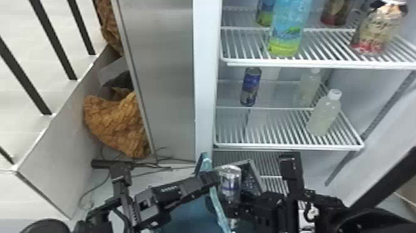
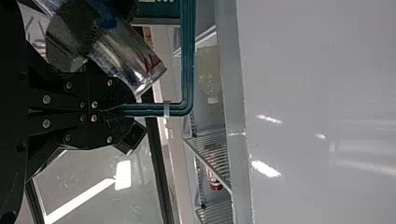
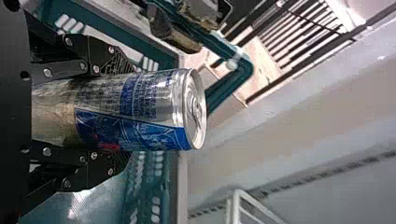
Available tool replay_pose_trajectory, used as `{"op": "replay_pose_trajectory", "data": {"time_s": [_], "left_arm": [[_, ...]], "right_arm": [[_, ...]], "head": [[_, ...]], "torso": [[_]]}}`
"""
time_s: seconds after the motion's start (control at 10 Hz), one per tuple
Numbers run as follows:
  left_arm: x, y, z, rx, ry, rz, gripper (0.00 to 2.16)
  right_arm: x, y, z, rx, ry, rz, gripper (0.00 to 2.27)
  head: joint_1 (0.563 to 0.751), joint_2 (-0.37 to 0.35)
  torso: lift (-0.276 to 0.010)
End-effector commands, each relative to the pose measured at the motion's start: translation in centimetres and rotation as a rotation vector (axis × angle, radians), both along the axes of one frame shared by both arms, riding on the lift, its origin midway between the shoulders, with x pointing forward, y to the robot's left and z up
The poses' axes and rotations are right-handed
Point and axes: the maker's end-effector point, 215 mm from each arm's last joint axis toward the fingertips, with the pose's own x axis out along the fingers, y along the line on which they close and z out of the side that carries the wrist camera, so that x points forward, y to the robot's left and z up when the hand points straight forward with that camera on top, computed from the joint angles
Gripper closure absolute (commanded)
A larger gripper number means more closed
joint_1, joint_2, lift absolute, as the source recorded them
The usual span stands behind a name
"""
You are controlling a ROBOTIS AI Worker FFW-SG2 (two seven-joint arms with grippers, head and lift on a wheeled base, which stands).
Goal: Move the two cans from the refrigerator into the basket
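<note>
While the left gripper (image 1: 213,180) clasps the teal plastic basket's (image 1: 188,218) handle (image 1: 220,209), the right gripper (image 1: 233,203) holds a slim silver-and-blue metal can (image 1: 229,184), another blue can (image 1: 250,88) standing near the wire shelf's (image 1: 288,146) left edge.

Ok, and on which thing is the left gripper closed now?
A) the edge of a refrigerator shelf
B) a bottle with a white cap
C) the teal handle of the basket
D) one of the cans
C: the left gripper has its fingers shut around the teal handle, while the silver-and-blue can is between the fingers of the right gripper.
</note>
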Motion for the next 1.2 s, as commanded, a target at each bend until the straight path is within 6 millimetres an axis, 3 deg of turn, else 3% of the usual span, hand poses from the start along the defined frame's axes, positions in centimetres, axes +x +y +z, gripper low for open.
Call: {"op": "replay_pose_trajectory", "data": {"time_s": [0.0,0.1,0.3,0.9,1.1], "left_arm": [[0.0,0.0,0.0,0.000,0.000,0.000,1.21],[0.0,0.0,0.0,0.000,0.000,0.000,1.21],[0.0,0.0,0.0,0.000,0.000,0.000,1.21],[0.0,0.0,0.0,0.000,0.000,0.000,1.21],[0.0,-0.1,0.0,0.000,0.000,-0.002,1.21]], "right_arm": [[-0.4,0.6,-0.6,0.014,0.031,0.018,0.72],[-0.3,0.6,-0.6,0.012,0.028,0.018,0.42],[0.1,0.2,-0.4,0.012,0.015,0.007,0.09],[3.6,-4.0,3.1,-0.007,-0.145,-0.118,0.10],[3.6,-4.1,3.3,0.030,-0.138,-0.135,0.10]], "head": [[0.695,-0.009],[0.695,0.000],[0.695,0.003],[0.695,-0.042],[0.695,-0.065]], "torso": [[-0.219],[-0.219],[-0.219],[-0.219],[-0.219]]}}
